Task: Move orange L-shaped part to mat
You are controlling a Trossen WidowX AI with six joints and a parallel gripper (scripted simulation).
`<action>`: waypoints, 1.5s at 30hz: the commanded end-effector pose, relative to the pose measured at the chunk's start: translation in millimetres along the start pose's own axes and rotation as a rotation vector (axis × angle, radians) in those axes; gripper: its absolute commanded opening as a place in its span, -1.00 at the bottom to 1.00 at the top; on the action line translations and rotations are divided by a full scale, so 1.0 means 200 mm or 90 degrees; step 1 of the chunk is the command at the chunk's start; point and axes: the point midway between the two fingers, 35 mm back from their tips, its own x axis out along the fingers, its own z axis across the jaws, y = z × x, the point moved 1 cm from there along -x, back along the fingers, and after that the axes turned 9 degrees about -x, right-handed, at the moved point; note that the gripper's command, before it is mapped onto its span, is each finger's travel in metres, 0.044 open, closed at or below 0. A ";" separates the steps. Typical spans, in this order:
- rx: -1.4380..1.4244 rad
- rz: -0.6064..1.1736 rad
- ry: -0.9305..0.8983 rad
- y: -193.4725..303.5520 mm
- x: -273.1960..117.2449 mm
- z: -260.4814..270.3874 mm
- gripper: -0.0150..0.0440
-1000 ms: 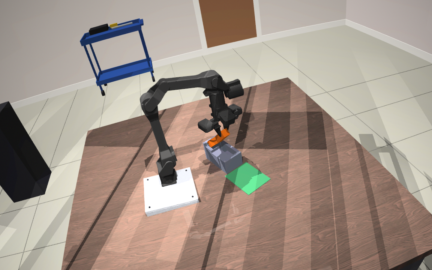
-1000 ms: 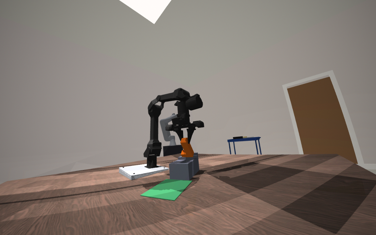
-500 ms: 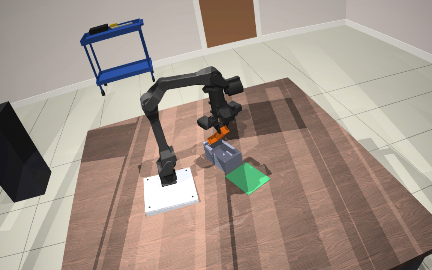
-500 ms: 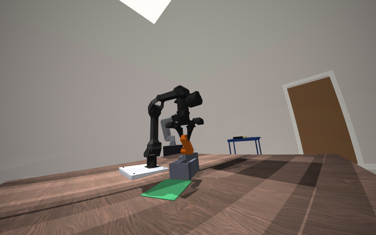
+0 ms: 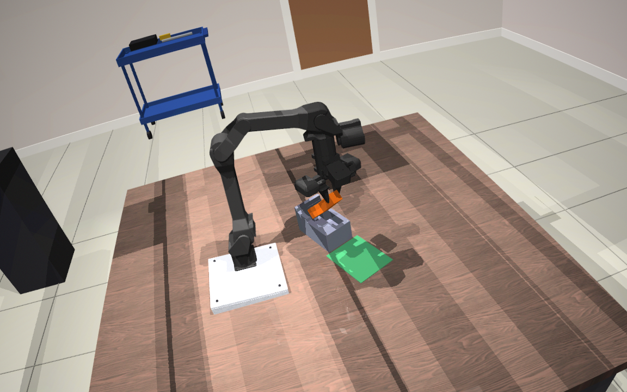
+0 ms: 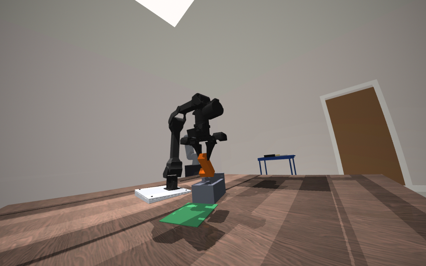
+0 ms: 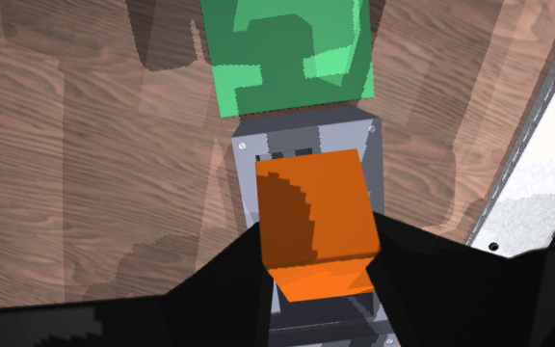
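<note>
My gripper points down and is shut on one end of the orange L-shaped part. The part hangs tilted above the grey tray, its other end lower. The exterior view shows it above the tray's top; whether its lowest edge touches the tray I cannot tell. Part of the pocket shows beneath it in the wrist view. The green mat lies flat on the table beside the tray, with nothing on it but shadows.
The white base plate of the arm lies to the left of the tray in the top and exterior views. The tray stands on the wooden table. A blue cart stands away from the table.
</note>
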 end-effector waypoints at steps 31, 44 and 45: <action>-0.001 -0.010 -0.005 -0.58 -0.01 -0.14 -0.49; -0.001 -0.010 -0.005 -0.58 0.09 -0.14 -0.49; -0.001 -0.010 -0.005 -0.58 0.10 -0.14 -0.49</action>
